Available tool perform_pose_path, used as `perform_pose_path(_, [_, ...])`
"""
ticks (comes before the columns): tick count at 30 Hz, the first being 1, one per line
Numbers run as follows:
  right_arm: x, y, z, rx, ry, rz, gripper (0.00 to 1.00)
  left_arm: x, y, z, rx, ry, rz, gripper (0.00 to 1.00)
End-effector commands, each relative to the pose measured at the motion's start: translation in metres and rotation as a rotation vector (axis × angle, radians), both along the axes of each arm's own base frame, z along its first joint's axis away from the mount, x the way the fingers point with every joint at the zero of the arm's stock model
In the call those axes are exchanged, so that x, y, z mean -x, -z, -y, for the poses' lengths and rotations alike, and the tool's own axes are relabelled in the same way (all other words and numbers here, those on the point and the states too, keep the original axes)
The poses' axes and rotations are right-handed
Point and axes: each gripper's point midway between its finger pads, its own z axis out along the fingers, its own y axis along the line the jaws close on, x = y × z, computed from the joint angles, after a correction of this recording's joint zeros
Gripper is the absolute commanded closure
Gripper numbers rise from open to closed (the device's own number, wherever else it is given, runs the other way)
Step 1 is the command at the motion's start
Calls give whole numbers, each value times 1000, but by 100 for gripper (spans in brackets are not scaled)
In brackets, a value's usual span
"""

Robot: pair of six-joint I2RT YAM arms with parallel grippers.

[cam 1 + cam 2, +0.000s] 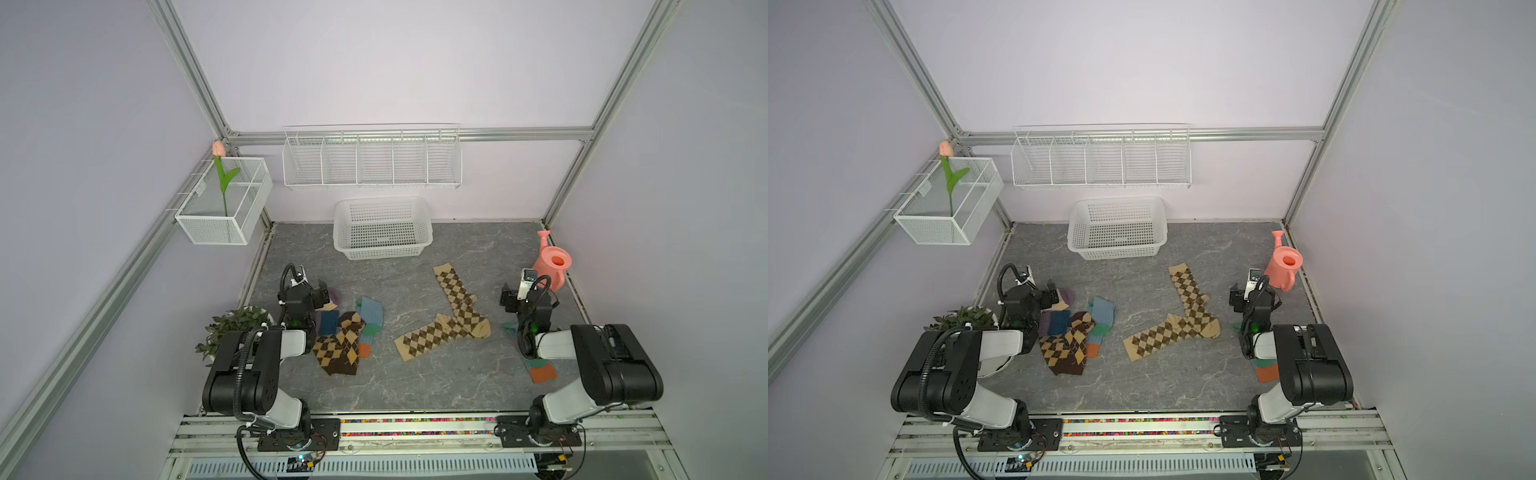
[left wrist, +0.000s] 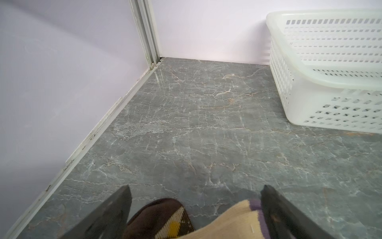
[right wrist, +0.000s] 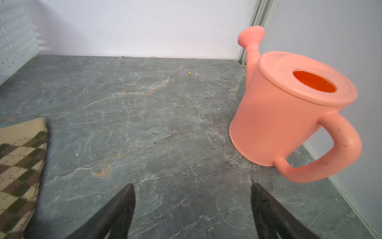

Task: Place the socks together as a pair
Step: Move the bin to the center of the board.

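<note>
Socks (image 1: 1067,349) lie in three groups on the grey marbled surface (image 1: 415,386). Two tan argyle socks (image 1: 457,309) cross near its middle. A heap by the left edge holds dark brown-yellow argyle socks (image 1: 337,349), a blue-grey sock (image 1: 371,311) and a striped cream sock (image 2: 237,219). An orange-cuffed sock (image 1: 543,372) lies partly hidden under the right arm.

The left gripper (image 2: 195,190) hangs over the heap's far end, fingers wide apart and holding nothing. The right gripper (image 3: 192,186) is spread over bare surface beside the pink watering can (image 3: 289,107) near the far right corner.

A white plastic basket (image 1: 382,249) stands at the far edge and a potted plant (image 1: 232,328) at the left edge. The tag on the wall-hung mesh box (image 1: 216,232) is too small to read.
</note>
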Motion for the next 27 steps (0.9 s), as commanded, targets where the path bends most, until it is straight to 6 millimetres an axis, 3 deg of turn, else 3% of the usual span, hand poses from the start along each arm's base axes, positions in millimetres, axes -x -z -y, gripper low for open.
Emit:
perform_pose_path(1, [-5,-6,-20,11,-119,23,11,-6,-12,-1,15,-3,33,1])
perform_pose_path(17, [-2,-7,-10,-2,-71,34,11,-6,-13,-1,15,-6,38,1])
perform_pose_path(23, [4,-20,-5,11,-21,64,11,-4,-15,0,10,2,40,1])
perform_pose_path(27, [9,-44,-4,58,23,75,11,5,-36,-11,-7,-64,79,1])
